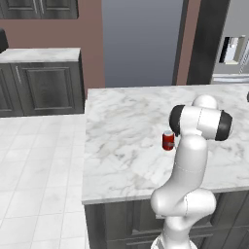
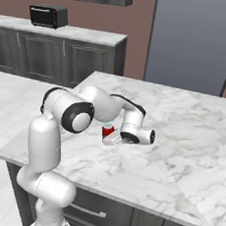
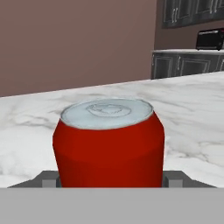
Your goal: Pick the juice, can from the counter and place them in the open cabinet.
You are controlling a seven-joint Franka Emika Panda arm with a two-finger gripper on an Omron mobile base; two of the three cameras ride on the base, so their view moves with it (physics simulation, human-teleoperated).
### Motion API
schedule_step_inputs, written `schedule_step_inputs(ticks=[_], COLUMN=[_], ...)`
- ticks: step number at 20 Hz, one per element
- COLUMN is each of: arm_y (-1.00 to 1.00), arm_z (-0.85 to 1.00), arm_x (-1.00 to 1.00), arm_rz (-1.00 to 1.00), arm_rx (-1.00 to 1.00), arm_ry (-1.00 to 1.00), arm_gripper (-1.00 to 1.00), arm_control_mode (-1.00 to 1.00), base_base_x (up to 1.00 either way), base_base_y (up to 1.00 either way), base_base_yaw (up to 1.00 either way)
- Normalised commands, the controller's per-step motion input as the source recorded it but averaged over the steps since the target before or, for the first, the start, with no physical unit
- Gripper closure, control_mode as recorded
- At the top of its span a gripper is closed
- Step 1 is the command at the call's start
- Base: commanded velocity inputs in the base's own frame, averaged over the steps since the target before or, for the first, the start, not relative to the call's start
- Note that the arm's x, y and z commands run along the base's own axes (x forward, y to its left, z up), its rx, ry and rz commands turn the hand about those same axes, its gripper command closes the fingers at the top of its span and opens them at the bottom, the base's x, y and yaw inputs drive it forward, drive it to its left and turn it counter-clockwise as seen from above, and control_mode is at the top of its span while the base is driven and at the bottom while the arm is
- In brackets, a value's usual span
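Standing mid-counter (image 1: 126, 121), clear of its edges, the can (image 3: 109, 144) sits between the spread tool (image 3: 109, 181).

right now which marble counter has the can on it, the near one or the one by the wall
The near counter, the island the arm stands at: the red can stands upright on it. The wall counter carries a black toaster oven instead.

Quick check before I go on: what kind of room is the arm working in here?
A kitchen, by the look of it: a marble counter over dark grey cabinet fronts, a toaster oven on the far worktop, and what seems to be a steel fridge at the back. A red can stands on the counter.
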Motion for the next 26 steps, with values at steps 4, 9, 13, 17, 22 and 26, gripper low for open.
schedule_step_inputs(ticks=[4, 9, 13, 17, 22, 26], arm_y=[-0.11, -0.11, -0.24, -0.24, -0.13, 0.00], arm_z=[0.41, 0.89, 0.89, 0.77, 0.67, 0.62], arm_x=[0.00, -0.01, -0.11, -0.11, -0.23, -0.24], arm_rz=[-0.07, -0.17, -0.22, -0.27, -0.25, -0.20], arm_rx=[0.00, 0.01, 0.00, 0.00, -0.01, -0.05], arm_ry=[0.00, 0.03, 0.19, 0.31, 0.36, 0.29], arm_gripper=[1.00, 1.00, 1.00, 1.00, 1.00, 1.00], arm_control_mode=[-1.00, -1.00, -1.00, -1.00, -1.00, -1.00], base_base_x=[0.00, 0.00, 0.00, 0.00, 0.00, 0.00], base_base_y=[0.00, 0.00, 0.00, 0.00, 0.00, 0.00], base_base_yaw=[0.00, 0.00, 0.00, 0.00, 0.00, 0.00])
